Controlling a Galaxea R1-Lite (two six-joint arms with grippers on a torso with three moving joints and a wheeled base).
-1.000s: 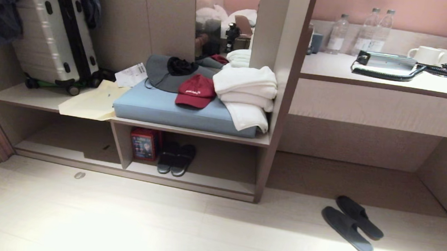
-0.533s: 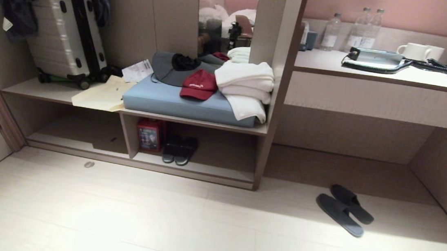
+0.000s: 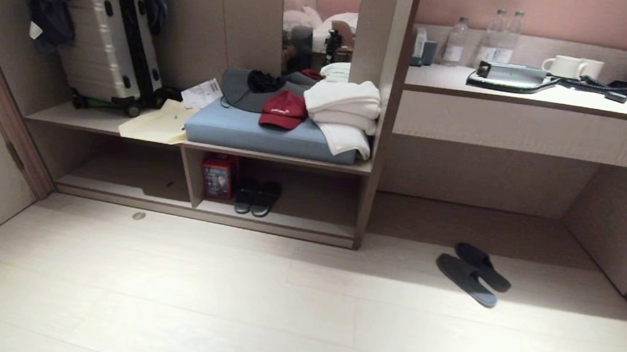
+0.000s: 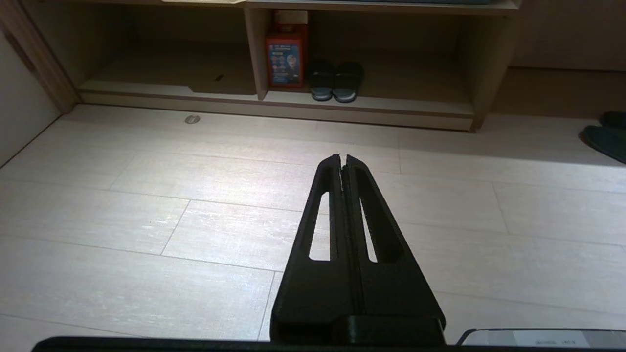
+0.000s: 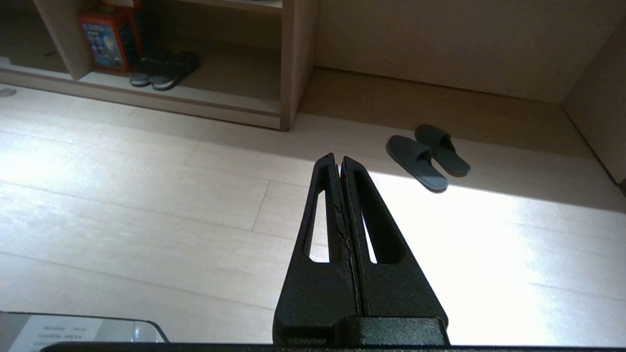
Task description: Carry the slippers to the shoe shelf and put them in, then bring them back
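on the floor right of the shoe shelf: the slippers, untouched. left gripper & right gripper both clenched, empty. next: keep backing away.

The room is lit softly and warm; a bright patch lies on the pale floor, and in the right wrist view it burns out to white glare; the shoe shelf is dim inside, with shadow under the desk counter; all views are sharp; straight lines bend slightly at the head view's edges.
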